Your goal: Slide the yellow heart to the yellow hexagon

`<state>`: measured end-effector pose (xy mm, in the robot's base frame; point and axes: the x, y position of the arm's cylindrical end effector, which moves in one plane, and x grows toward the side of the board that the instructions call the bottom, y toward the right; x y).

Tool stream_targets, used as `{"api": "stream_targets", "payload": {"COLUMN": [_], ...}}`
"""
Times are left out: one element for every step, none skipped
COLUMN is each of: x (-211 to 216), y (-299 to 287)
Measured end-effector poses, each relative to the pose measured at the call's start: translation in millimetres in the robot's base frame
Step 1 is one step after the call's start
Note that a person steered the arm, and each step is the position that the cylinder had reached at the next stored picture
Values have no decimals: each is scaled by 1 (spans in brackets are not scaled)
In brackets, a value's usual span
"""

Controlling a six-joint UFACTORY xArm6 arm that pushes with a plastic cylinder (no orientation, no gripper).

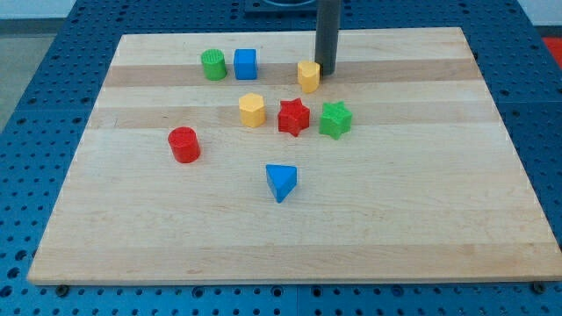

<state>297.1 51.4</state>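
Note:
The yellow heart (308, 76) sits near the view's top, just left of my tip (327, 69), which touches its right side. The yellow hexagon (252, 110) lies below and to the left of the heart, next to the red star (294, 117). The dark rod rises from the tip out of the view's top.
A green cylinder (212, 64) and a blue cube (246, 63) stand at the top left. A green star (335, 119) sits right of the red star. A red cylinder (184, 144) is at the left, a blue triangle (281, 182) lower centre, all on the wooden board (439, 193).

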Motion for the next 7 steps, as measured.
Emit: {"api": "stream_targets", "payload": {"x": [19,41,57,61,45,19,21], "y": [0,0,-9,-25,-14,4,-17]}}
